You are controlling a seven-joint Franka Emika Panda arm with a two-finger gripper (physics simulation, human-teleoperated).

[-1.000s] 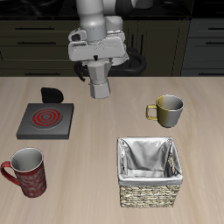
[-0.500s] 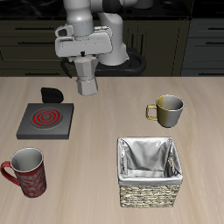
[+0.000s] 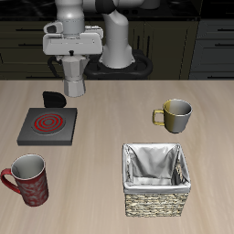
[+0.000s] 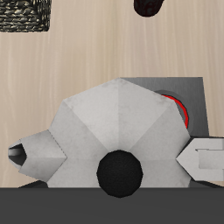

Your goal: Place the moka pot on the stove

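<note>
Moka pot seen from above, black lid knob, stove partly hidden beneath, wicker basket possibly at edge, pale wooden counter

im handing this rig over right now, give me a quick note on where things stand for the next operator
Gripper: shut on the moka pot, holding it upright in the air.
Moka pot: lifted clear of the table, near the back edge of the stove, by its black knob block; not yet over the coil rings.
Stove: on the table, nothing on it.
Done: pot grasped and lifted.
Left: bring the pot over the coil, lower it, open, withdraw.
Red mug, olive mug and basket sit away from the path.
</note>
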